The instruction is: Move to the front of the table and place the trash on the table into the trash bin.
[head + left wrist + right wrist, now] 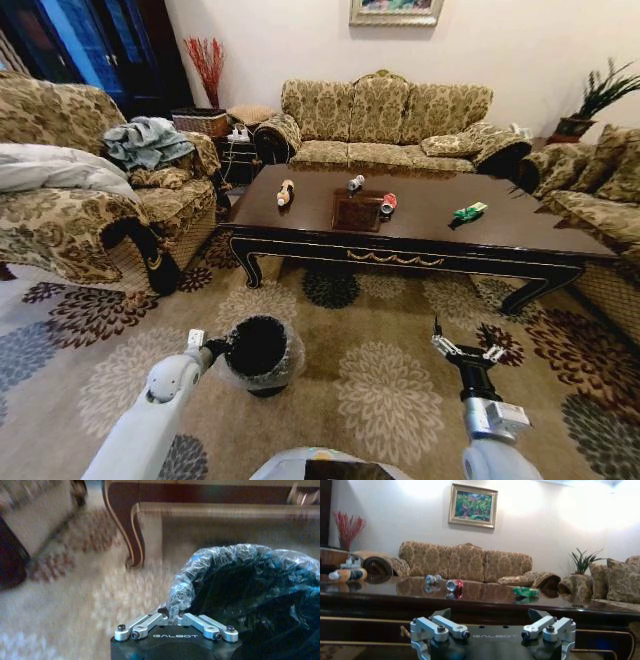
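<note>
Left pincer [176,624] was clamped on the bagged rim of the trash bin [258,349] to carry it along, right pincer [492,619] wide open and empty, trash ahead of it on the tabletop [430,215]: tan bottle [285,192], silver can [355,183], red can [388,204], green wrapper [468,211].

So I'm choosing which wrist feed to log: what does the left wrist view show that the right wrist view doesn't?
Left wrist view alone: the left gripper shut on the plastic liner of the trash bin, above carpet near a carved table leg.

Right wrist view alone: the open right gripper, the tabletop's trash, namely tan bottle, silver can, red can and green wrapper, plus the sofa and painting.

Shared: the table.
</note>
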`<state>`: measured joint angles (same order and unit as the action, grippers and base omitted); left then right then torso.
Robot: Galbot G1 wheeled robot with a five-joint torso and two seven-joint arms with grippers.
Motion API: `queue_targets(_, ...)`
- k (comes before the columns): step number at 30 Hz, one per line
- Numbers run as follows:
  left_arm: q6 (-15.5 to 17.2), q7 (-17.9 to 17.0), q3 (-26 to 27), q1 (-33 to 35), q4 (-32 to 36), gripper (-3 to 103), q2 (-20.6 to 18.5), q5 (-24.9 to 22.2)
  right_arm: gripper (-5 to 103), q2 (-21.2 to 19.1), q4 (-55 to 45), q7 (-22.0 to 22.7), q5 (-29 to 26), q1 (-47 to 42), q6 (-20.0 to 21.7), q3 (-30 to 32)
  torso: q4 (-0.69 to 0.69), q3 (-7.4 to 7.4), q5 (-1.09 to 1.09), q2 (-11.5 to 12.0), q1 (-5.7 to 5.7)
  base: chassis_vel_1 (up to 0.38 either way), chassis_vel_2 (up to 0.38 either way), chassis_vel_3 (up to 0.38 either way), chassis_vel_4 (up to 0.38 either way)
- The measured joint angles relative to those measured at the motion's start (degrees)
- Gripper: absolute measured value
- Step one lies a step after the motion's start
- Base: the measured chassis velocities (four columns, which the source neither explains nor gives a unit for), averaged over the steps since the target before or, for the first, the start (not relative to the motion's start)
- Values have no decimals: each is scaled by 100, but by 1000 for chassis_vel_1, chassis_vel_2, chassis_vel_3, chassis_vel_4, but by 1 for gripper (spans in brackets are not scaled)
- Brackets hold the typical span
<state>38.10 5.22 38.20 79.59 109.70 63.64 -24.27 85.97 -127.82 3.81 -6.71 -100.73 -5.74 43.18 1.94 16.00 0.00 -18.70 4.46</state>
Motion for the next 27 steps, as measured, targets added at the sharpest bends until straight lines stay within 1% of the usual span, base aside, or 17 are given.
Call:
queue_targets(3,-47,-405,283,101,828,3,-57,-616,100,-78,-234,-24,-162,103,259,12,0,0,1,-1,0,0,0,0,0)
queue_targets(4,-47,-405,283,101,828,3,-57,-616,100,-78,-234,-24,-162,103,259,12,0,0,1,-1,0,0,0,0,0)
queue_targets(5,-47,-491,367,110,1040,3,-69,-767,100,-94,-288,-27,-180,123,318,11,-1,0,0,-1,0,0,0,0,0)
queue_targets(7,8,-682,699,143,1699,3,-102,-1083,100,-151,-494,-28,-247,166,520,-6,-2,0,3,-1,0,0,0,0,0)
queue_targets(8,8,-682,699,143,1699,3,-102,-1083,100,-151,-494,-28,-247,166,520,-6,-2,0,3,-1,0,0,0,0,0)
queue_targets(9,48,-683,884,189,1984,3,-125,-1134,100,-192,-619,-33,-314,173,648,-6,-2,0,2,-1,0,0,0,0,0)
queue_targets(11,101,-538,1213,350,2314,3,-187,-1097,100,-284,-822,-52,-463,187,893,20,-1,0,2,-2,0,0,0,0,0)
queue_targets(12,101,-538,1213,350,2314,3,-187,-1097,100,-284,-822,-52,-463,187,893,20,-1,0,2,-2,0,0,0,0,0)
queue_targets(13,110,-401,1377,461,2405,3,-221,-1049,100,-333,-903,-71,-546,204,995,52,-2,0,1,-2,0,0,0,0,0)
queue_targets(14,117,-36,1666,693,2499,3,-285,-972,100,-427,-1022,-89,-672,244,1124,107,0,0,-1,-2,0,0,0,0,0)
queue_targets(15,118,214,1830,864,2537,3,-343,-937,100,-493,-1098,-104,-746,267,1196,144,2,0,-1,-2,0,0,0,0,0)
queue_targets(16,118,214,1830,864,2537,3,-343,-937,100,-493,-1098,-104,-746,267,1196,144,2,0,-1,-2,0,0,0,0,0)
queue_targets(17,118,393,1965,1041,2563,3,-402,-922,100,-548,-1169,-119,-804,277,1254,167,2,0,-1,-2,0,0,0,0,0)
queue_targets(19,119,616,2169,1208,2600,3,-473,-915,100,-627,-1317,-149,-886,267,1393,169,2,1,-1,-2,0,0,0,0,0)
queue_targets(20,119,616,2169,1208,2600,3,-473,-915,100,-627,-1317,-149,-886,267,1393,169,2,1,-1,-2,0,0,0,0,0)
queue_targets(22,130,712,2290,1254,2637,3,-516,-928,100,-679,-1434,-155,-999,270,1557,156,-2,1,-1,-2,0,0,0,0,0)
queue_targets(27,196,721,2546,1297,2821,3,-589,-1110,100,-687,-1445,-140,-1010,331,1556,148,-1,1,1,-2,0,0,0,0,0)
